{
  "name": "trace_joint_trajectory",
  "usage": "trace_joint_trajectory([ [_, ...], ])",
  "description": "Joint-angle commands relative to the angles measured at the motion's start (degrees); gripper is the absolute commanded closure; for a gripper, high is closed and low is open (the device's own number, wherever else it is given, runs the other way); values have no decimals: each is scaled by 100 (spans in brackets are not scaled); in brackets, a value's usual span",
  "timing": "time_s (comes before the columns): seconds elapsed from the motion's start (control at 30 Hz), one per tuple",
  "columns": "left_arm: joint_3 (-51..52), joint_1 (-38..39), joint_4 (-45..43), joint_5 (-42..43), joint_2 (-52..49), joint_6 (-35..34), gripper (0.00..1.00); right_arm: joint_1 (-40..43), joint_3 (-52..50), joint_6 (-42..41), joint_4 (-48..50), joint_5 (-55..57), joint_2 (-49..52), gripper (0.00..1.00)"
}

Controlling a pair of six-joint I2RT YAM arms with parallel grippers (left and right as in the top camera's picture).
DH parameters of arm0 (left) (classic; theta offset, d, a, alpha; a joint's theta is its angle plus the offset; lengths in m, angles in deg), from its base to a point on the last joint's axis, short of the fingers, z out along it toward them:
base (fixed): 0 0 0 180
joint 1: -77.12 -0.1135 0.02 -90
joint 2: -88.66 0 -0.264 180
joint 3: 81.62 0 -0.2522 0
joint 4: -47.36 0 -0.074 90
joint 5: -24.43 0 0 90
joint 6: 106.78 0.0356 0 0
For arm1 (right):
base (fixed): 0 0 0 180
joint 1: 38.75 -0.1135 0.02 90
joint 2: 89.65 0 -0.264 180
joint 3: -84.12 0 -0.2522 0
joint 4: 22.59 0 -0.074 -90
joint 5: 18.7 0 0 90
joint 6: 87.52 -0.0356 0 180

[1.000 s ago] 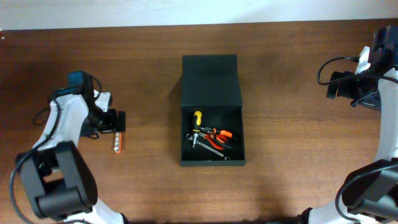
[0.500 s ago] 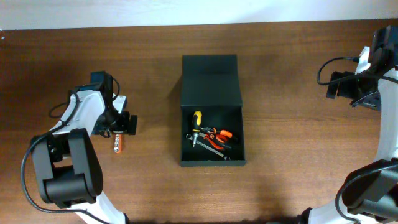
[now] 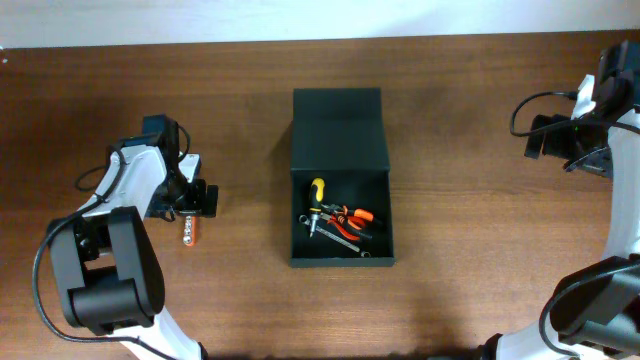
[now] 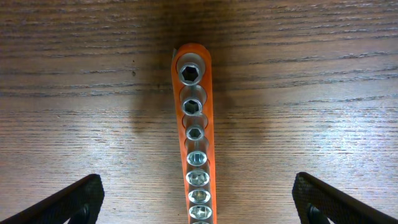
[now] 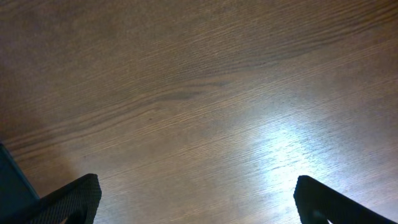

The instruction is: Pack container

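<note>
The left gripper (image 3: 197, 200) has its jaws open as wide as they go. It holds nothing. In the left wrist view its two black fingers (image 4: 62, 202) sit far out on each side of a socket rail (image 4: 196, 137) and do not touch it. The rail is an orange strip with a row of shiny metal sockets on it, and it lies flat on the wooden table (image 3: 450, 300), well to the left of the container (image 3: 340, 130). The left arm bends up from the near edge and reaches in over the rail, with the gripper pointing down at it.

The right gripper (image 3: 545, 137) is open wide too, and nothing is between its fingers (image 5: 68, 202) — only bare wood shows under them. It hangs well to the right of the container, and the arm stretches up along the right edge of the table.

The container is a dark box in the middle of the table. Its lid is flipped open and lies flat on the far side. Inside are a screwdriver (image 3: 317, 190) with a yellow handle, pliers (image 3: 352, 215) with orange handles, and a silver wrench (image 3: 343, 238) — all close together.
</note>
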Motion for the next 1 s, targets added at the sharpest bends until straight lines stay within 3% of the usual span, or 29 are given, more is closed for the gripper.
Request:
trace_joint_trajectory([
  [0.0, 48, -48, -11, 81, -181, -76, 1, 13, 11, -50, 0, -13, -39, 1],
  [0.97, 50, -393, -289, 675, -437, -72, 1, 13, 11, -50, 2, -13, -39, 1],
])
